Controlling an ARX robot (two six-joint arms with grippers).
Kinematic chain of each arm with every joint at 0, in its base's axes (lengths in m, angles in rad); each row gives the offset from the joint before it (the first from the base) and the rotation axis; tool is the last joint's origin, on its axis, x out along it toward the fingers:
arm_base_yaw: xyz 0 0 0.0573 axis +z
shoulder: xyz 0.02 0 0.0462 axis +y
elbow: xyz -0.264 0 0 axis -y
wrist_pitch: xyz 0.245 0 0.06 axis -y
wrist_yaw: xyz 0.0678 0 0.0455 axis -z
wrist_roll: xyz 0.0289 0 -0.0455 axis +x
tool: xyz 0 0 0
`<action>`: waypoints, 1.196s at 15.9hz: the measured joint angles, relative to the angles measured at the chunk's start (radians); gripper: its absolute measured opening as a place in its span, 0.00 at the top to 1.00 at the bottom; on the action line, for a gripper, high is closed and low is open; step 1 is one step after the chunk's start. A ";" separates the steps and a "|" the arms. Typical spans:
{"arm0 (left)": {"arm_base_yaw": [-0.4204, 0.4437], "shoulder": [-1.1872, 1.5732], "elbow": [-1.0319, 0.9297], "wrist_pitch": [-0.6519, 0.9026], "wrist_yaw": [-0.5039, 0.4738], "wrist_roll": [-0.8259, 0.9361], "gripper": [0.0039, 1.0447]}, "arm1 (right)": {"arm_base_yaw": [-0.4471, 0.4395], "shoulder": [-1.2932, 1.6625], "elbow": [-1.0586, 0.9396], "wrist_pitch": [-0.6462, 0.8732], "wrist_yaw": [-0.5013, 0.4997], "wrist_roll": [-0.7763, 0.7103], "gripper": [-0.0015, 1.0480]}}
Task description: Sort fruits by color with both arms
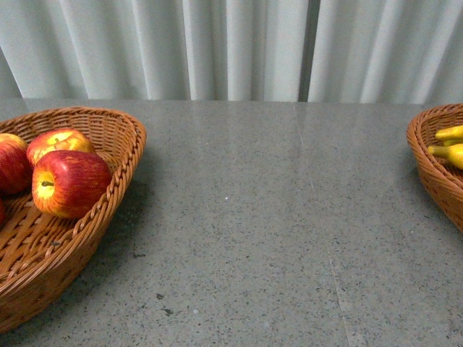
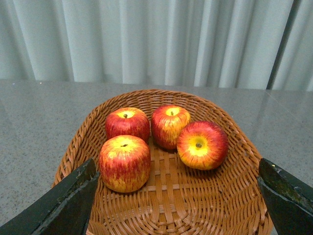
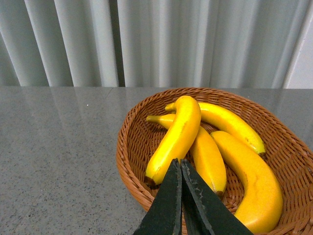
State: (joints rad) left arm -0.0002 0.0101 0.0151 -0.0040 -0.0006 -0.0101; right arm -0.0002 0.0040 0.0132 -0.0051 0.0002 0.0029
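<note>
The four glossy red-and-yellow streaked apples (image 2: 164, 139) lie in the left woven wicker basket (image 2: 78, 147), looking round and slippery, best gripped across the widest girth. The four curved yellow bananas (image 3: 215, 152) fill the right wicker basket (image 3: 129, 156), likely firm, best taken mid-length. Left fingers (image 2: 63, 200) stand spread, right fingers (image 3: 168, 200) pressed together, empty, above the grey speckled bench (image 1: 253, 217).

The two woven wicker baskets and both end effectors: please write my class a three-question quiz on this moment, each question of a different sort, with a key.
1. How many red-and-yellow streaked apples lie in the woven brown wicker basket under the left end effector?
2. True or false: the right end effector is shut and holds nothing.
3. Which lies topmost in the other woven wicker basket? A) the long curved yellow banana resting across the other bananas B) a green pear C) an orange

Key:
1. Four.
2. True; its fingers meet above the bananas.
3. A
</note>
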 joint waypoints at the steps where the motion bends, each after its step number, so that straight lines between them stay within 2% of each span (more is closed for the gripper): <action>1: 0.000 0.000 0.000 0.000 0.001 0.000 0.06 | 0.000 0.000 0.000 0.000 0.000 0.000 0.98; 4: 0.000 0.000 0.000 0.000 0.000 0.000 0.06 | 0.000 0.000 0.000 0.000 0.000 -0.001 0.98; 12: 0.000 0.000 0.000 0.000 0.000 0.000 0.06 | 0.000 0.000 0.000 0.000 0.000 0.000 0.08; 13: 0.000 0.000 0.000 0.000 0.000 0.000 0.06 | 0.000 0.000 0.000 0.000 0.000 0.000 0.05; 19: 0.000 0.000 0.000 0.000 0.000 0.000 0.06 | 0.000 0.000 0.000 0.000 0.000 0.000 0.06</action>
State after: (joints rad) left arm -0.0002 0.0101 0.0151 -0.0040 -0.0002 -0.0101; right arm -0.0002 0.0040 0.0132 -0.0051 -0.0002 0.0029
